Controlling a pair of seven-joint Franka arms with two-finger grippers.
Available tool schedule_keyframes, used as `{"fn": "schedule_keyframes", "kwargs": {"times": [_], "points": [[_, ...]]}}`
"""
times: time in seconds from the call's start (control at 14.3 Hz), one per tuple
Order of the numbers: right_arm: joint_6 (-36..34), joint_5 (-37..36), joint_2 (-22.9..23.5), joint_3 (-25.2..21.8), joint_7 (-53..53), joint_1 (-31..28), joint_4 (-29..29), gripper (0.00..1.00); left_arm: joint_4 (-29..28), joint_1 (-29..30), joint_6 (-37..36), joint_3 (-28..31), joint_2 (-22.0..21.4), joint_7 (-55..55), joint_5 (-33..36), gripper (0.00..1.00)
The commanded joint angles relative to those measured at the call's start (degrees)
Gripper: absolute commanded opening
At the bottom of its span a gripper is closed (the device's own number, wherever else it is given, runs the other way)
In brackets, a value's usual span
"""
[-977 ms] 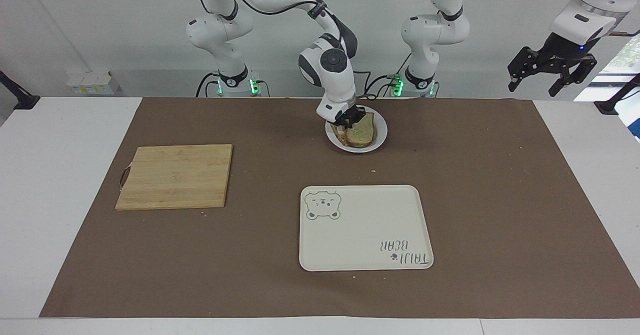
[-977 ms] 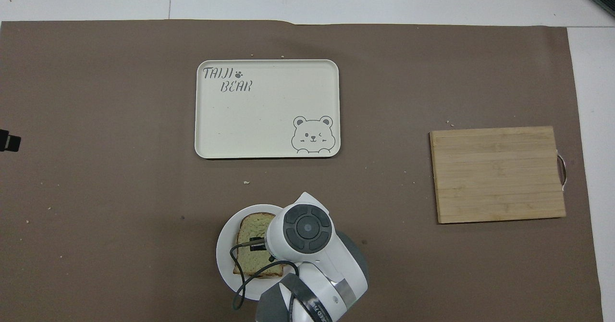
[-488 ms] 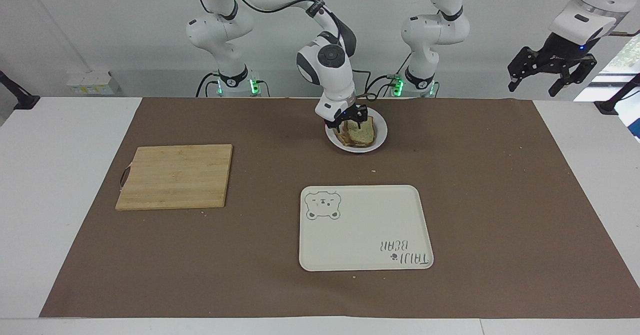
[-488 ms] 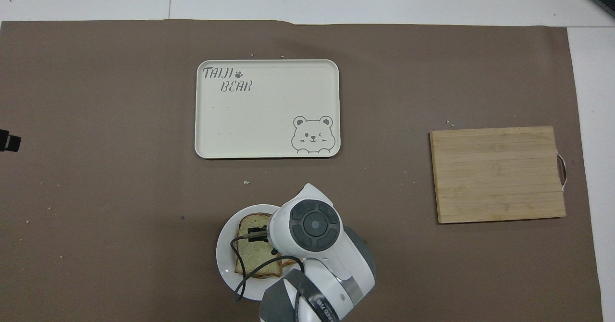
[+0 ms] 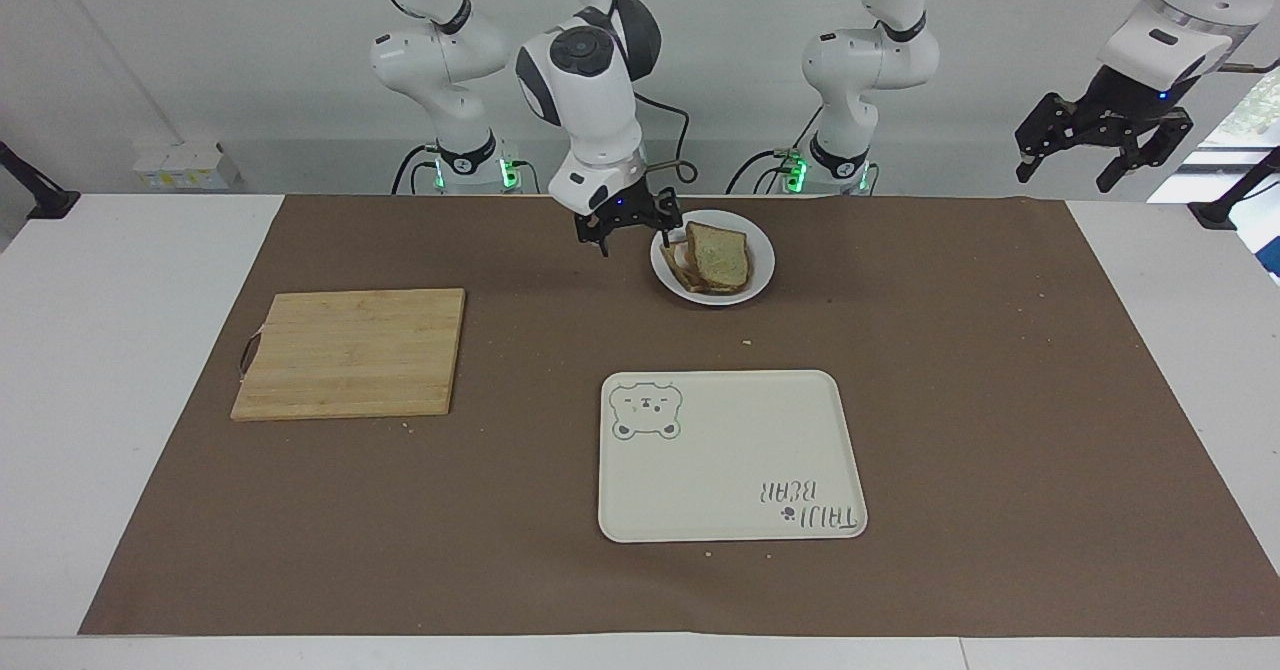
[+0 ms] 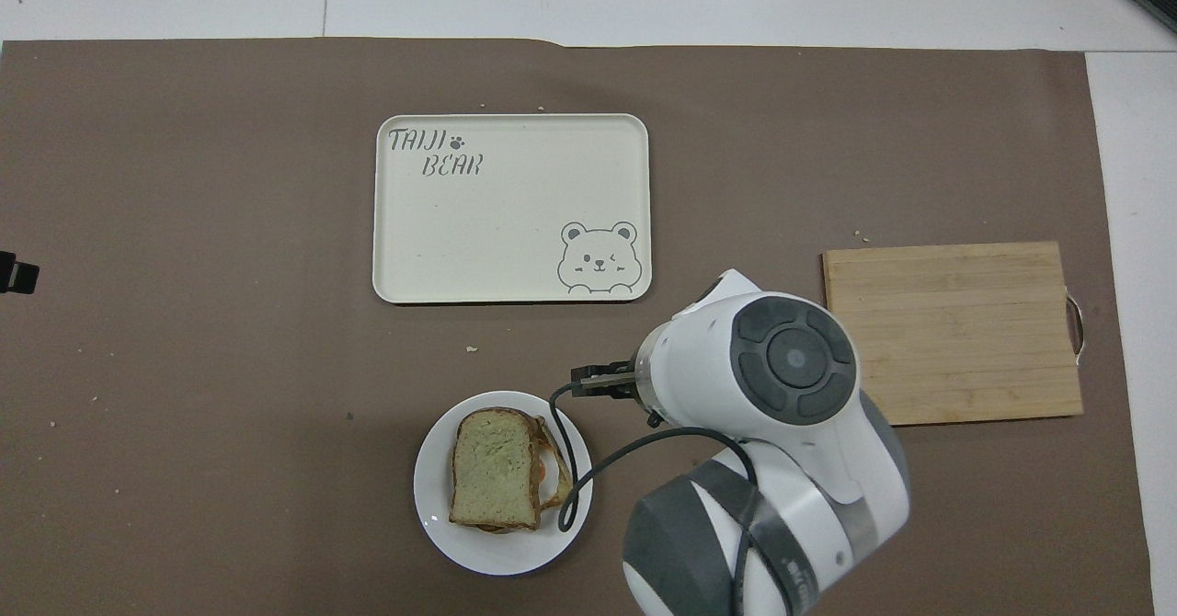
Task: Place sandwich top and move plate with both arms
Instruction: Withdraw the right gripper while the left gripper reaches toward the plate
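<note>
Sandwich top [image 5: 719,254] lies on the stacked sandwich on the plate [image 5: 760,272], near the robots, mid-counter.

Right gripper [image 5: 632,227], fingers spread and empty, hangs just beside the plate toward the right arm's end; left gripper [image 5: 1098,146], also spread, waits high off the left arm's end. Bread looks soft and light; the glossy plate is likely slippery and breakable, best pinched at the rim on two sides. A brown mat [image 5: 1000,400] covers the white counter, with a tray [image 5: 720,525] and a wooden board [image 5: 350,352]; the wall is plain white.
</note>
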Motion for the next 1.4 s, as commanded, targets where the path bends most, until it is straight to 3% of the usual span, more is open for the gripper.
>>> {"fn": "schedule_keyframes", "kwargs": {"times": [0.0,0.35,0.7,0.98,1.19,1.33], "points": [[-3.8,-2.3,-0.4,0.5,-1.1,-4.6,3.7,1.00,1.0,0.8,-1.3,-0.6,0.0,0.0,0.2,1.00],[-7.9,-6.9,-0.4,0.4,-2.7,-11.0,12.0,1.00,0.3,0.3,-2.0,-1.2,-0.5,-0.6,0.1,1.00],[-21.6,-10.9,-0.4,-1.1,-2.9,-13.3,23.5,1.00,-1.1,-0.4,-1.7,-1.5,-1.3,-0.7,0.1,1.00],[-23.4,-10.3,-4.0,-6.3,-3.1,-15.0,24.2,1.00,-3.2,-2.0,-1.0,-1.7,-2.4,-0.2,-1.1,1.00],[-24.7,-10.0,-5.9,-11.4,-4.3,-15.0,24.2,1.00,-6.3,-2.0,-0.2,-1.6,-2.9,-0.3,-7.0,1.00],[-25.8,-10.2,-6.3,-14.7,-10.7,-15.0,24.0,1.00,-11.2,-1.9,2.0,-1.5,-3.6,-0.1,-11.8,1.00]]}}
